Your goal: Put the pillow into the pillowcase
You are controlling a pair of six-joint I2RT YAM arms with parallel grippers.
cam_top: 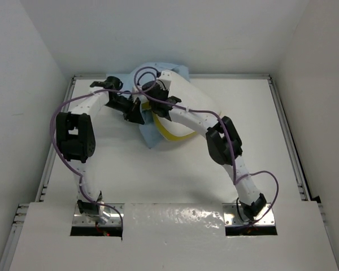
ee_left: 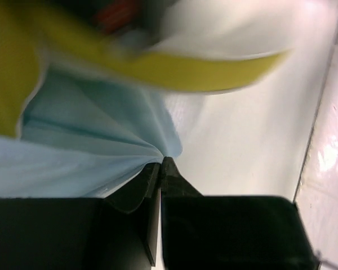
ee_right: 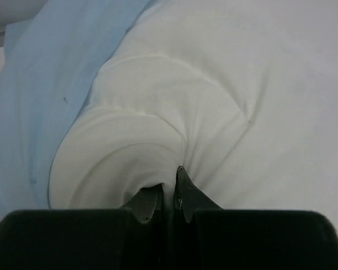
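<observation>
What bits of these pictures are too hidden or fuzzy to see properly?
1. Top view: both arms cover the middle of the pillow and pillowcase, so how far in the pillow sits is hidden.
2. Left wrist view: the upper part is blurred, and the red blotch cannot be named.
3. Right wrist view: the right gripper hides the bottom, and the pillow's edges are cut off.

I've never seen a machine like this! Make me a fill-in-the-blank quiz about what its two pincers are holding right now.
1. The left pincer is shut on the pillowcase, whose fabric is light ____.
2. The right pincer pinches the pillow, whose colour is ____.
3. The band along the pillow's edge is ____.

Missing words: blue; white; yellow.
</observation>
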